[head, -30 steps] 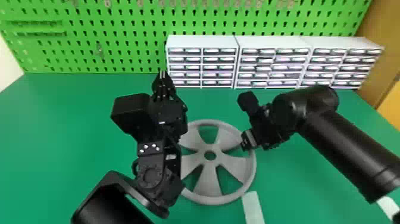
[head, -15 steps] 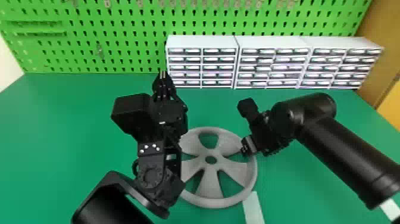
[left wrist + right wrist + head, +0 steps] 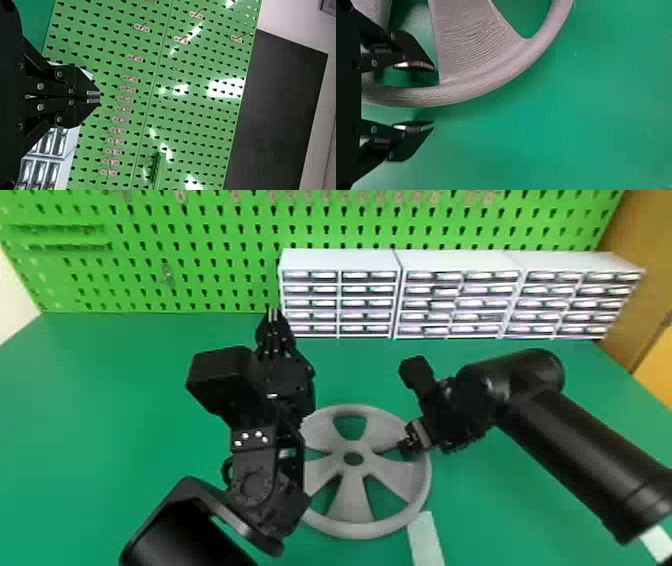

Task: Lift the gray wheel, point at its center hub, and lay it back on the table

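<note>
Wheel (image 3: 356,530), gray, lies flat on the green desk (image 3: 125,470), center hub (image 3: 353,458) facing up. Its left part is hidden in the head view behind the left arm (image 3: 260,470).

Right end effector (image 3: 406,444): at the wheel's right side, well open, nothing gripped. Right wrist view: the rim passes between its two black fingers (image 3: 415,136), one at an opening between spokes, the other outside the rim, apart from it.

Left end effector (image 3: 273,315): fully closed, finger ends together, nothing held. Parked above the desk, pointing toward the green pegboard (image 3: 200,280); left wrist view has the row of pale pegboard fittings (image 3: 126,99) beyond the tips.

Surroundings: three white drawer cabinets (image 3: 340,260) side by side along the back of the desk, before the pegboard. Pale strip (image 3: 426,537) near the wheel's rim, on the side nearest the robot, toward the right. Second pale piece (image 3: 657,540) beside the right arm (image 3: 590,455), at the head view's right edge.
</note>
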Robot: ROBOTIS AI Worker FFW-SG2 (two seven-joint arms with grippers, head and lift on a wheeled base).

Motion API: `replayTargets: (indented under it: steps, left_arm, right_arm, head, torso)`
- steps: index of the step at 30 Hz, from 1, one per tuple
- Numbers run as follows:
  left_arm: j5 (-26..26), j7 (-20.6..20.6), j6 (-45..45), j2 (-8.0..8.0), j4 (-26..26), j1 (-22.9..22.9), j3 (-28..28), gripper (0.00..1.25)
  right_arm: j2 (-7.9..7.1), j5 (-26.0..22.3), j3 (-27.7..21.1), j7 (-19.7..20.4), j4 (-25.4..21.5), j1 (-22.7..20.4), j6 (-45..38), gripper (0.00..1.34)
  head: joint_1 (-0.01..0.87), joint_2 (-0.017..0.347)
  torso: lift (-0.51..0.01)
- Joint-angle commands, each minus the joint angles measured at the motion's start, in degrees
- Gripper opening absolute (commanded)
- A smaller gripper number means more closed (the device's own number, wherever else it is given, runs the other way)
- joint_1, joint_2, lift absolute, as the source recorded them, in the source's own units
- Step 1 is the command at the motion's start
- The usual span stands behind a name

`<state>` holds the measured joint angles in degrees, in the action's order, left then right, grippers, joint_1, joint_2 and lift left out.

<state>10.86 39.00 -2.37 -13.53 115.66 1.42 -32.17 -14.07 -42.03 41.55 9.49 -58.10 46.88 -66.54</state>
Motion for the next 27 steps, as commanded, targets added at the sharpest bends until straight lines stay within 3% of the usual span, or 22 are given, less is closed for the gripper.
replayTargets:
  steps: [1, 6, 24, 27]
  left_arm:
    - [0.0, 0.0, 0.0, 0.0, 0.0, 0.0, 0.0, 0.08]
    - [0.0, -0.1, 0.0, 0.0, 0.0, 0.0, 0.0, 0.08]
    - [0.0, -0.1, 0.0, 0.0, 0.0, -0.3, 0.3, 0.08]
    - [0.0, 0.0, 0.0, 0.0, 0.0, -0.5, 0.6, 0.08]
  right_arm:
    - [-0.09, 0.0, -0.3, 0.0, 0.1, -0.1, 0.1, 0.97]
    - [-0.09, -0.1, -1.1, 0.0, 0.1, -0.3, 0.4, 1.24]
    - [-0.35, 0.4, -4.3, 0.0, 0.1, -1.2, 1.8, 1.23]
    - [-0.26, 1.3, -5.6, -1.5, -0.1, -1.8, 2.7, 1.23]
  head:
    - [0.692, 0.048]
    - [0.692, 0.048]
    - [0.692, 0.048]
    - [0.692, 0.048]
  torso:
    - [-0.096]
    - [-0.096]
    - [-0.096]
    - [-0.096]
